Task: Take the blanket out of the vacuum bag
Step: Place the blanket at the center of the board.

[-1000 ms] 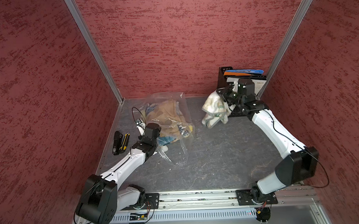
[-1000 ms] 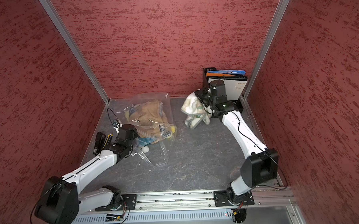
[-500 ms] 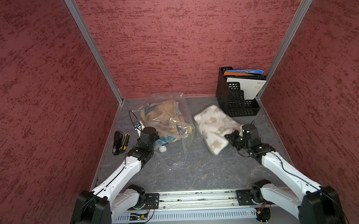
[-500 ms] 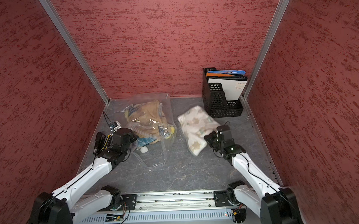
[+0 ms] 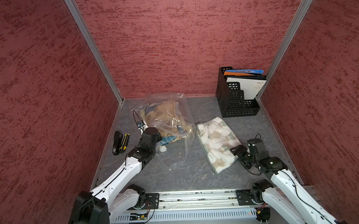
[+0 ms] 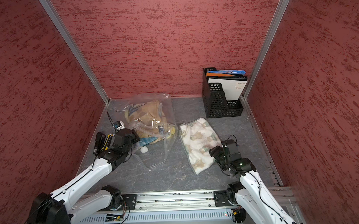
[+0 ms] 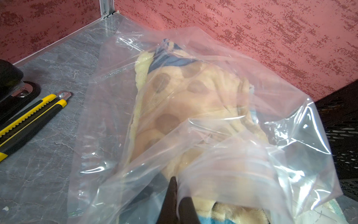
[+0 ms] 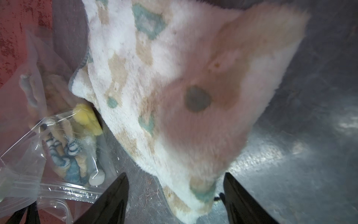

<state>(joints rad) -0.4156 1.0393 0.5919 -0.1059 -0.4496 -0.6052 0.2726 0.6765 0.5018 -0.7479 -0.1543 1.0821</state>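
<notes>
The vacuum bag (image 5: 174, 108) (image 6: 153, 111) is clear crinkly plastic lying at the back left, with tan spotted and blue fleece still inside it (image 7: 193, 100). My left gripper (image 7: 177, 194) is shut on a fold of the bag's plastic at its near edge. The blanket (image 5: 217, 142) (image 6: 198, 142), white with a tan and teal bear pattern, lies flat on the table outside the bag, to its right. My right gripper (image 8: 175, 174) (image 5: 235, 150) stands open at the blanket's near right corner, with the blanket's edge (image 8: 184, 87) between its spread jaws and not gripped.
A black mesh file rack (image 5: 236, 105) with folders stands at the back right corner. A black stapler (image 5: 116, 142) and a yellow box cutter (image 5: 124, 139) lie by the left wall. A small round white piece (image 5: 163, 149) rests at the bag's near edge.
My right arm brought the blanket from beside the file rack toward the front, laid it flat and opened its jaws. The left gripper stayed shut on the bag.
</notes>
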